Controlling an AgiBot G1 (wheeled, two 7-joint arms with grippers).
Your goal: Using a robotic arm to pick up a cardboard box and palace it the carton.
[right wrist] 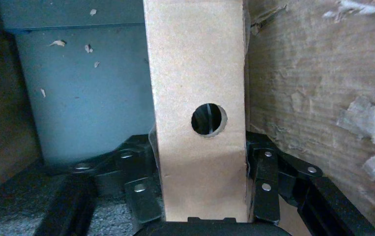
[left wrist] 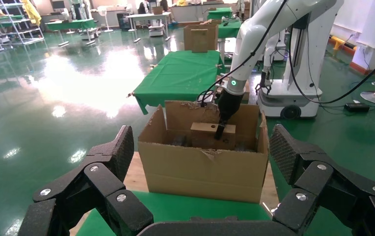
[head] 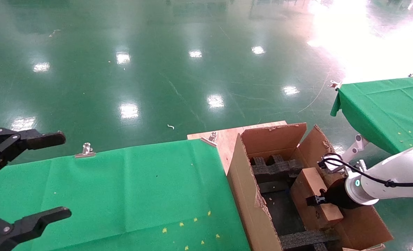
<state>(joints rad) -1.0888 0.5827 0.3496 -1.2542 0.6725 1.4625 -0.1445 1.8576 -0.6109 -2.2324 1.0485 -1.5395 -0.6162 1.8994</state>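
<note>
The slim cardboard box [head: 309, 190] stands on edge inside the large torn carton [head: 243, 181], near its right wall, beside the black foam inserts [head: 274, 167]. The white robotic arm [head: 395, 174] reaches in from the right, and its right gripper [head: 318, 200] is opening on the box's upper edge. In the right wrist view the box's narrow edge with the round hole [right wrist: 195, 73] fills the gap of the right gripper [right wrist: 202, 187], a finger [right wrist: 266, 182] on each side. The left gripper [head: 65, 174] is open and empty, parked at the far left over the green table. It faces the carton [left wrist: 200, 169].
A green-clothed table [head: 122, 195] lies left of the carton, its cloth held by metal clips [head: 86, 150]. A wooden board [head: 227, 137] sits under the carton's far end. A second green table [head: 388, 108] stands at the far right. Glossy green floor lies beyond.
</note>
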